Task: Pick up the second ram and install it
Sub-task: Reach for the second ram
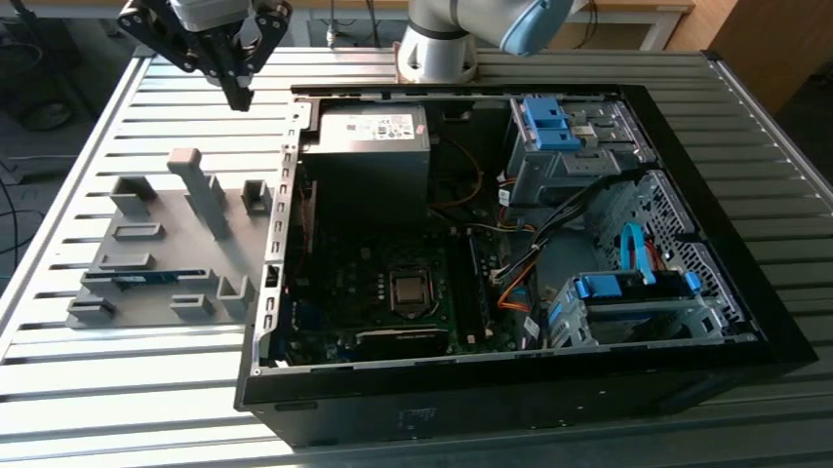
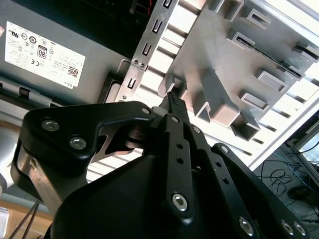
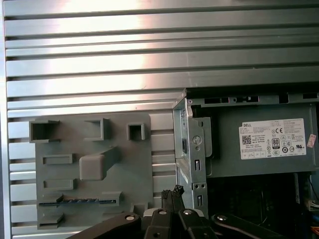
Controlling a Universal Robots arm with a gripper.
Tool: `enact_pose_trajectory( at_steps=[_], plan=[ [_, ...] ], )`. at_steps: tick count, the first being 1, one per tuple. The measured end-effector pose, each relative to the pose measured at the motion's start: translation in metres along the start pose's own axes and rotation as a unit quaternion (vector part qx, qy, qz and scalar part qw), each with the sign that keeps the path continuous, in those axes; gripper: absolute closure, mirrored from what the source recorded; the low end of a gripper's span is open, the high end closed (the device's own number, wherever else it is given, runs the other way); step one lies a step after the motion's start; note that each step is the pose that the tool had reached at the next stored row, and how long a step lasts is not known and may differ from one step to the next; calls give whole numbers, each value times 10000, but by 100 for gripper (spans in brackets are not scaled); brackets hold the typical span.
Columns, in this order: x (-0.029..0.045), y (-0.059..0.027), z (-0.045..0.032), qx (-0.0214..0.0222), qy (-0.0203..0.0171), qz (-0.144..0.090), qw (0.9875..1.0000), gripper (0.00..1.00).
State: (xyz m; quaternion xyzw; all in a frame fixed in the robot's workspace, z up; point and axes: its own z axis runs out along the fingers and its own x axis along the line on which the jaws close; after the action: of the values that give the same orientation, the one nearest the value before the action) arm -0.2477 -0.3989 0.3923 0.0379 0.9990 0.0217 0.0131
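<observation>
The second ram (image 1: 146, 277) is a thin blue stick lying in a slot of the grey holder plate (image 1: 170, 210) on the exterior view's left, beside the open computer case (image 1: 280, 195). In the first wrist view the ram (image 3: 79, 201) shows as a dark blue strip low on the plate (image 3: 134, 169). My gripper (image 1: 240, 96) hangs high above the table past the plate's far end, well away from the ram. Its fingers meet at a point in both wrist views, shut and holding nothing (image 2: 173, 99) (image 3: 174, 191).
The grey power supply (image 1: 371, 146) sits in the case's far corner next to the plate. The motherboard (image 1: 404, 292) lies on the case floor, with blue drive brackets (image 1: 553, 122) and cables on the exterior view's right. A tall grey post (image 1: 202, 190) rises from the plate.
</observation>
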Motion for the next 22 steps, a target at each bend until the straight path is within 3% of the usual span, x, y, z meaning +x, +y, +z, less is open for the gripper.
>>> enact_pose_trajectory(
  at_steps=[22],
  plan=[
    [142, -11, -4, 0, 0, 0, 10000, 89]
  ],
)
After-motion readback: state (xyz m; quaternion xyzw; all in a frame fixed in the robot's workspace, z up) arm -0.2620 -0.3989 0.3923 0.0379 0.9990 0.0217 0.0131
